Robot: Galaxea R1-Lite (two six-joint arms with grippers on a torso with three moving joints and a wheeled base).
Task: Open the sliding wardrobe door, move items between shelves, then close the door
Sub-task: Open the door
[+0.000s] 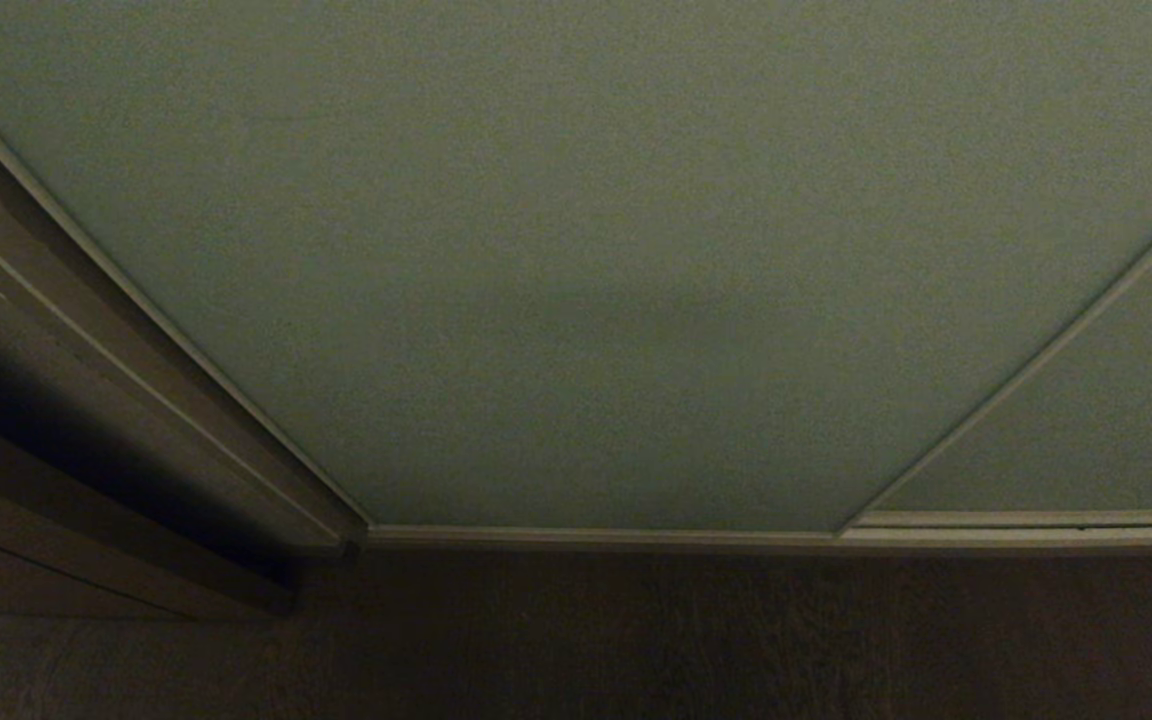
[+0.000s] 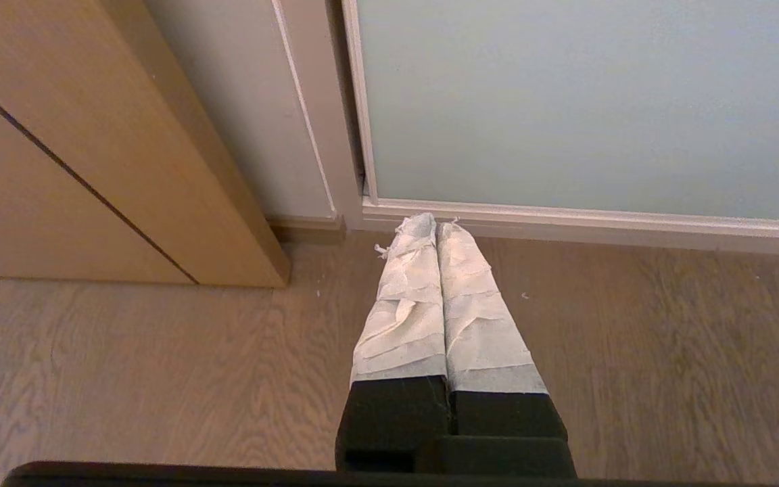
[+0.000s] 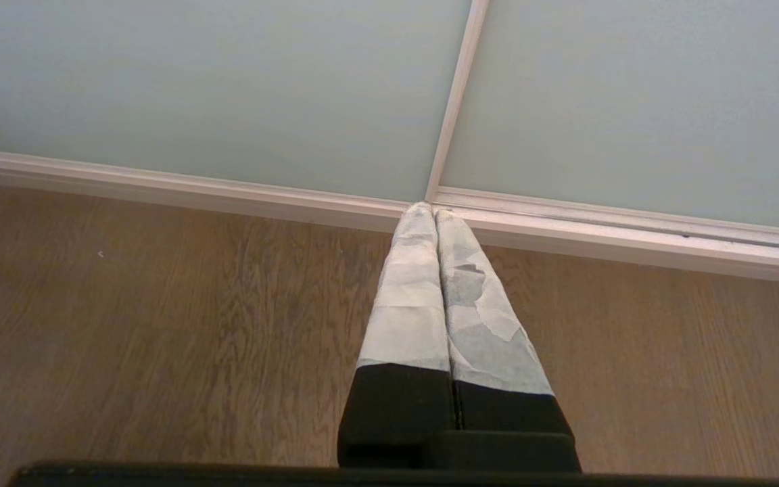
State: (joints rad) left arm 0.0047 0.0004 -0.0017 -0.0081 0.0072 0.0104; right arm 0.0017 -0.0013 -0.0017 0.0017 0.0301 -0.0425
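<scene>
- Nearest the lens in each wrist view: black finger bases running out to white-wrapped fingers. Left gripper (image 2: 435, 223) has its two fingers pressed together, nothing between them. Right gripper (image 3: 428, 211) the same, pressed together and empty.
- Sliding wardrobe door (image 1: 576, 250): pale grey-green panel directly ahead of both claws, fully across its opening. Head view is dim and filled almost wholly by it.
- Door edges: slim cream frame. Its vertical edge rises just past the left claw's tips; its bottom rail (image 2: 592, 220) runs away to one side of them.
- At the right claw's tips a thin vertical frame strip (image 3: 456, 101) splits the green surface in two. Second panel (image 3: 633, 101) lies beyond that strip, set slightly behind the first at the rail.
- Tips of both claws appear level with the bottom rail; contact cannot be told.
- Open room: bare wood-grain floor (image 3: 126, 325) spreads on both sides of the right claw and beneath it. By the left claw the floor is hemmed on one side by a tan wooden cabinet side (image 2: 92, 149) with one dark seam.
- Between cabinet and door frame: a pale wall strip (image 2: 241, 108).
- Hidden: wardrobe interior entirely covered. Panel tops cut off in every view. Neither arm shows in the head view.
- Count: two green panels, two grippers, one cabinet.
</scene>
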